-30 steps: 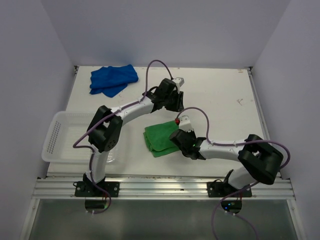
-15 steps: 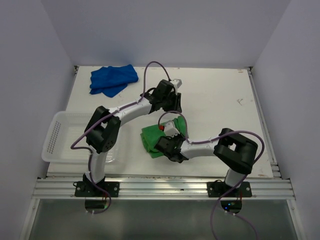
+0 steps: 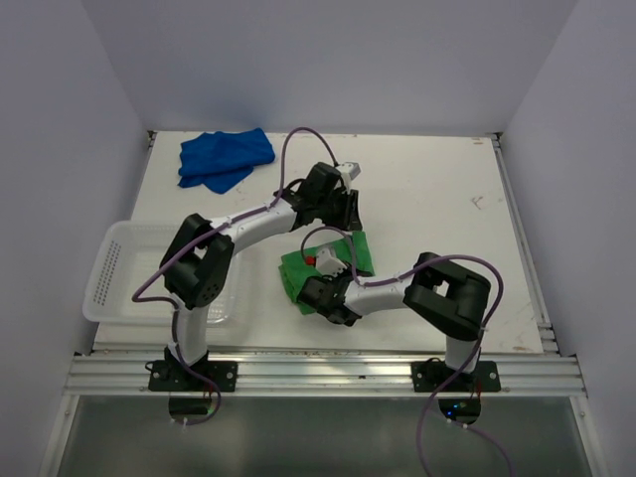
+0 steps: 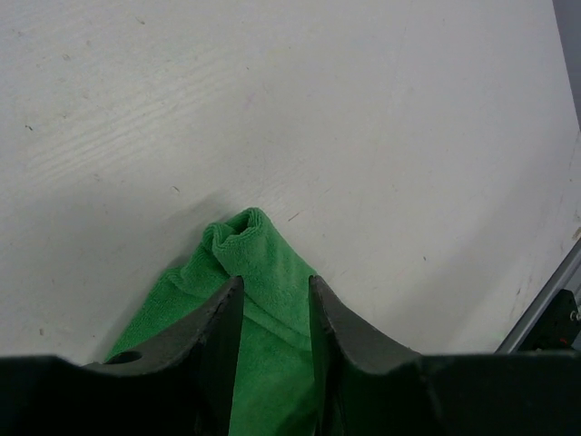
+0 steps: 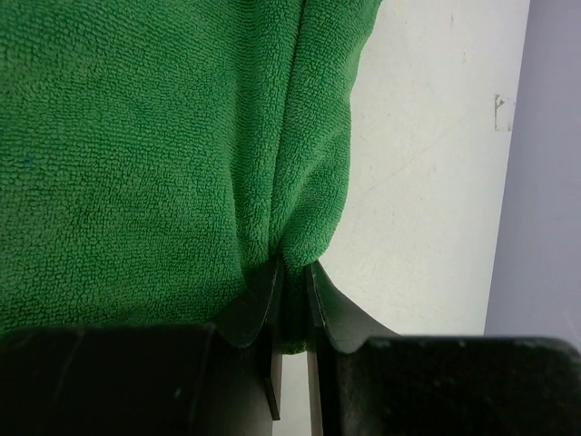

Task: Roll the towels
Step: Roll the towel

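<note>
- Top external view: the blue towel lies far back on the left, and the green towel is in the middle
- To roll it well, I think both ends should turn together, tight and even
- The left gripper reaches over and hovers above the green towel
- The right gripper, its arm bent low, is clenched on the edge

Left arm: the white and black left arm reaches far out over the table. It bends at the elbow and its wrist tips down.
Left gripper: the black two-finger left gripper hovers part open over the bright green soft cloth towel.
Right arm: the white and black right arm folds back at its elbow. It lies low and reaches to the left.
Right gripper: the black two-finger right gripper is almost closed, pinching a thin fold of the same towel.
</note>
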